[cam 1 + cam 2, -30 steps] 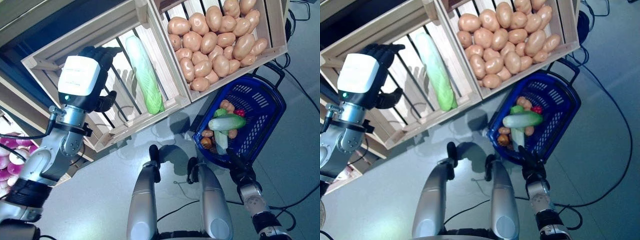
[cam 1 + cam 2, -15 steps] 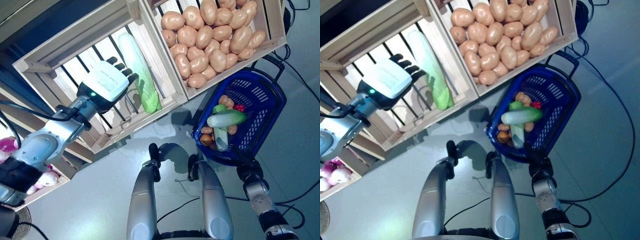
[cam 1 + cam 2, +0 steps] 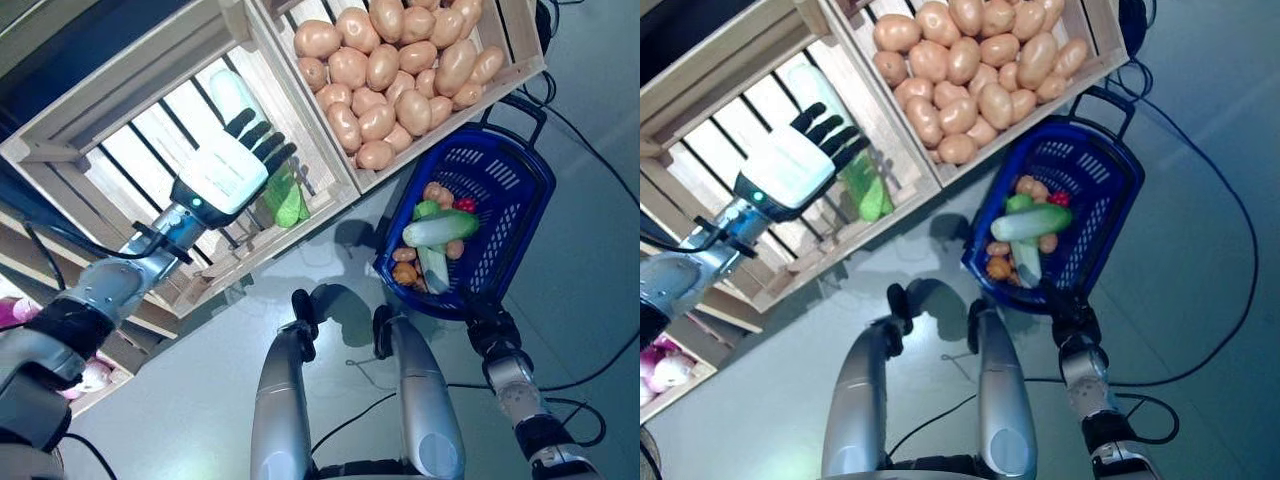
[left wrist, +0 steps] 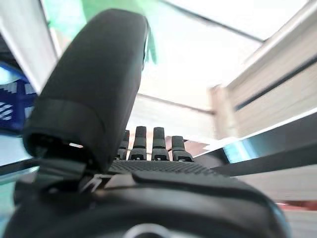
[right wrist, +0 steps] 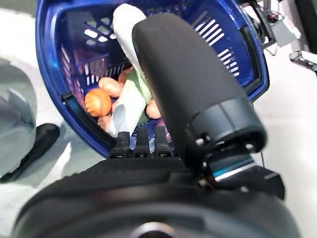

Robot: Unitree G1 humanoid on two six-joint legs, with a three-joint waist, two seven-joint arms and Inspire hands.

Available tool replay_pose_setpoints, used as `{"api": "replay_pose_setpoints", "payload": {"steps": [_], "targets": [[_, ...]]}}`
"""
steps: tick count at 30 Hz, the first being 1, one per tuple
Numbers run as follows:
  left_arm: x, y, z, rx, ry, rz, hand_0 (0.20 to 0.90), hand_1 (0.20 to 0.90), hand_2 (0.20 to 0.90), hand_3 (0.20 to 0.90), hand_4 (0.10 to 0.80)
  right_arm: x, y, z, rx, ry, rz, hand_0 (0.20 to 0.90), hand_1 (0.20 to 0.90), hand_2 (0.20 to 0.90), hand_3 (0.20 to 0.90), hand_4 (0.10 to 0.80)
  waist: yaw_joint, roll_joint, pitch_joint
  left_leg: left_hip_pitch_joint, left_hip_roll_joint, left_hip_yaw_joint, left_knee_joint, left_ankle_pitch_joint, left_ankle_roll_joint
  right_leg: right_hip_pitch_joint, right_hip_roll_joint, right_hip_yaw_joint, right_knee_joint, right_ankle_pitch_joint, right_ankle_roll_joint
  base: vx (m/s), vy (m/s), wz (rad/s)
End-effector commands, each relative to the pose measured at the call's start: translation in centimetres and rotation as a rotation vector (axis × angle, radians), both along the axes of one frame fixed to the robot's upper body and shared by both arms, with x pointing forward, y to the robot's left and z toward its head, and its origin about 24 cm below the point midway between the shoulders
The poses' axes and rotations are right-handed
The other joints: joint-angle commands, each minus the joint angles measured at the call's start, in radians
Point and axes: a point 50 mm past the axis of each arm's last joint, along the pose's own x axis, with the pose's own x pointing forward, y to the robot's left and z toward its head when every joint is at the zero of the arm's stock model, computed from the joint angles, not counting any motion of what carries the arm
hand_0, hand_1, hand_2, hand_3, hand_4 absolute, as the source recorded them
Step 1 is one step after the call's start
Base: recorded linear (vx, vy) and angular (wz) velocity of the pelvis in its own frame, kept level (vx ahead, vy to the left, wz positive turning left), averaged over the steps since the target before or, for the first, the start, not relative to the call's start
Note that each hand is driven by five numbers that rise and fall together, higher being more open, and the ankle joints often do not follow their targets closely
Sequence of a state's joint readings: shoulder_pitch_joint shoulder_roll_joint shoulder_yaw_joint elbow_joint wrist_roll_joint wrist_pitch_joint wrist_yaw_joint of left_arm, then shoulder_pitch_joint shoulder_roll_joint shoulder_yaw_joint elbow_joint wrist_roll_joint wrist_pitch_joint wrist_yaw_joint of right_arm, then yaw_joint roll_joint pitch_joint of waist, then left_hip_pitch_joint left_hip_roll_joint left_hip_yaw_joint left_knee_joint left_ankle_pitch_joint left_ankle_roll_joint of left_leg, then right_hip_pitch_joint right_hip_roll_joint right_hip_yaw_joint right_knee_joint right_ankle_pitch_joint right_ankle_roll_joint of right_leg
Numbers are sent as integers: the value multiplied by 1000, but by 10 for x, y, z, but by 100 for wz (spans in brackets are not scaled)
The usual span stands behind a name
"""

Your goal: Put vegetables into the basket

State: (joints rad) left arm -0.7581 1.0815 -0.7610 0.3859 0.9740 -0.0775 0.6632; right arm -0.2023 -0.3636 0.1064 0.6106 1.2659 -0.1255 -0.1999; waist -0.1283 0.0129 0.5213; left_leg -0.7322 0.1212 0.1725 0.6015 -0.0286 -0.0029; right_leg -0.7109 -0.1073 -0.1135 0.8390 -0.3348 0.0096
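My left hand (image 3: 233, 168) reaches into a slatted wooden crate (image 3: 120, 120) with its fingers straight. It lies over the middle of a long pale-green cabbage (image 3: 285, 200), whose ends show past it. In the left wrist view the thumb (image 4: 94, 84) and fingers (image 4: 153, 144) are straight, with green just beyond. The blue basket (image 3: 505, 165) stands on the floor at the right. It holds a long pale-green vegetable (image 3: 440, 228), small potatoes (image 3: 437, 192), a red piece (image 3: 465, 204) and an orange piece (image 5: 97, 101). My right hand (image 3: 487, 325) waits open by the basket's near rim (image 5: 49, 74).
A second wooden crate full of potatoes (image 3: 400, 70) stands right behind the basket. A lower shelf with purple onions (image 3: 665, 365) is at the far left. Grey floor lies between the stand and the basket.
My left hand has moved right across the crate and now covers the cabbage's middle. The camera has shifted. The right hand stays by the basket.
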Motion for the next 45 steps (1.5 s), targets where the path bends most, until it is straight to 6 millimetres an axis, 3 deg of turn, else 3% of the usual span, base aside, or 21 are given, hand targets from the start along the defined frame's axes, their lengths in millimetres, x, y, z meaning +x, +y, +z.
{"api": "replay_pose_setpoints", "payload": {"steps": [1, 13, 22, 26, 39, 40, 41, 42, 45], "targets": [[4, -5, 45, -33, -196, -49, 900, 900, 900, 900, 800, 1, -19, 18, -47, -43, -47, 900, 900, 900, 900, 800, -8, -8, -32, 37, 17, 29, 88, -170, -8, 6, 3, 8, -122, 157, 1, 2, 34, -8], [15, -1, 23, -38, -120, 12, 900, 900, 900, 900, 800, 3, -19, 24, -49, -37, -37, 900, 900, 900, 900, 800, -38, -22, -26, 24, 28, 41, 95, -173, -8, -11, 9, 31, -138, 177, 12, 0, 24, -8], [29, 17, 15, -61, -55, 219, 900, 900, 900, 900, 800, 7, -21, 29, -56, -49, -45, 900, 900, 900, 900, 800, -45, -26, -13, -1, 35, 38, 128, -188, -2, -35, 4, 35, -122, 179, 15, 0, 16, -4], [28, 30, 7, -83, -59, 279, 900, 900, 900, 900, 800, 8, -20, 30, -57, -56, -35, 900, 900, 900, 900, 800, -47, -29, -6, -13, 37, 37, 134, -188, -3, -49, 4, 38, -119, 183, 18, 4, 18, -6], [23, 34, -14, -83, -61, 299, 900, 900, 900, 900, 800, 5, -26, 38, -84, -108, -30, 900, 900, 900, 900, 800, -48, -36, -2, -64, 45, 27, 183, -213, 2, -97, -1, 40, -70, 165, 13, 3, 12, -2], [23, 34, -16, -82, -57, 302, 731, 731, 731, 731, 687, 4, -27, 38, -84, -114, -29, 900, 900, 900, 900, 800, -47, -35, -2, -69, 45, 25, 192, -218, 4, -102, -2, 43, -63, 163, 13, -5, 31, -12], [23, 34, -17, -81, -55, 302, 427, 427, 427, 427, 485, 4, -27, 39, -86, -119, -26, 900, 900, 900, 900, 800, -47, -34, -2, -74, 44, 23, 198, -221, 6, -106, -3, 46, -57, 160, 13, -10, 22, -12], [23, 34, -18, -79, -55, 302, 300, 300, 300, 300, 400, 4, -26, 39, -89, -125, -23, 900, 900, 900, 900, 800, -47, -33, -2, -82, 45, 20, 209, -225, 7, -113, -3, 50, -46, 157, 12, -20, 22, -15], [21, 36, -21, -85, -54, 307, 300, 300, 300, 300, 400, 3, -26, 40, -90, -136, -23, 900, 900, 900, 900, 800, -46, -32, -2, -100, 47, 16, 249, -248, 11, -131, -9, 54, -7, 142, 11, -21, 21, -14]]}}
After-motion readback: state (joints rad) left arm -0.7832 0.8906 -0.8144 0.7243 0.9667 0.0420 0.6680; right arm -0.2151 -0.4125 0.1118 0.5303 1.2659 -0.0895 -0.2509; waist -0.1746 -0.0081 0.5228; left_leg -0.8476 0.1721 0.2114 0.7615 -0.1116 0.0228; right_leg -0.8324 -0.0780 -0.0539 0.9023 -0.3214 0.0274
